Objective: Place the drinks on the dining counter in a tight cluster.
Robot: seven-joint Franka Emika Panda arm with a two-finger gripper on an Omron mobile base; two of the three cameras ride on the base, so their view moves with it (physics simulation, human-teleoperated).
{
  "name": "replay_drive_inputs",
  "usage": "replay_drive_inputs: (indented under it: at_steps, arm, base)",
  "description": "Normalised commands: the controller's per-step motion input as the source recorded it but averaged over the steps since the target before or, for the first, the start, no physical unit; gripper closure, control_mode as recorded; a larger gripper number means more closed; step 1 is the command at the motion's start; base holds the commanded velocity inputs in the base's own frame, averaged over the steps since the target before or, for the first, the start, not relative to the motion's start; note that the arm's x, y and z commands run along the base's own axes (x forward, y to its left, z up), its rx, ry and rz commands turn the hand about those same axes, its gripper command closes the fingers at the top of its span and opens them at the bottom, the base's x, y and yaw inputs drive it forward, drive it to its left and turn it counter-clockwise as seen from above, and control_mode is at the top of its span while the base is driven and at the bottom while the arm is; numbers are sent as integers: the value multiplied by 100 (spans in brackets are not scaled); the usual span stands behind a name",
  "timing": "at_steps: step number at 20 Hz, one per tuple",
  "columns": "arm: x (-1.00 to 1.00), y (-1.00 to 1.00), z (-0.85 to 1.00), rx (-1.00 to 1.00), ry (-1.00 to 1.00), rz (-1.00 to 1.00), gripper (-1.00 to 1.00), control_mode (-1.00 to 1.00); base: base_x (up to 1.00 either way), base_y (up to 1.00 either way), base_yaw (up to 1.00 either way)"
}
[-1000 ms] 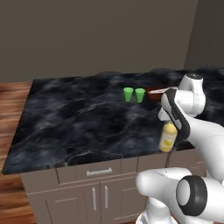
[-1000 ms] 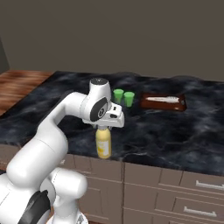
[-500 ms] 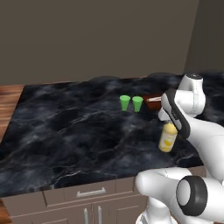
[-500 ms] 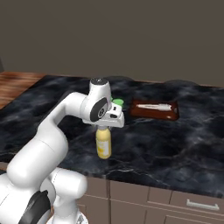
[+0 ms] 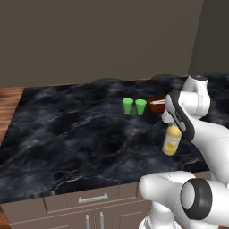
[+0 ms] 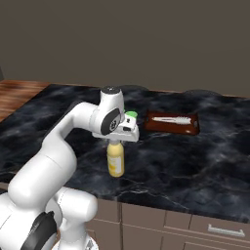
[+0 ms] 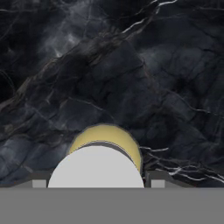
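- While the arm reaches out over the counter (image 5: 67, 134), the end effector (image 6: 115, 141) points straight down and pinches the yellow bottle (image 6: 115, 159) at its neck, just under the pale grey cap (image 7: 96, 168).
- In the hand view the cap sits between the two dark fingertips (image 7: 155, 177), one on each side, with the bottle's yellow shoulder showing beyond it.
- The bottle is upright above the black marble, near the front edge of the counter; whether its base touches the top or hangs just clear cannot be told.
- Two small green cups (image 5: 134, 106) stand side by side farther back on the counter, well apart from the bottle.
- A dark brown tray (image 6: 172, 122) holding a pale utensil lies on the counter behind the end effector, to its right in the right base view.
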Motion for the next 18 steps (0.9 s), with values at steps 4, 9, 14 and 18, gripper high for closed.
replay_drive_inputs:
  at_steps: [4,9,14,18]
  arm:
    - [20,-3,-2,0,2,0,100,-100]
    - [63,0,-7,0,0,-1,100,-100]
    - [56,-4,-11,5,0,0,100,-100]
    - [49,-4,-15,11,6,0,100,-100]
  base:
    - [11,-1,0]
    - [0,0,0]
    - [0,0,0]
    - [0,0,0]
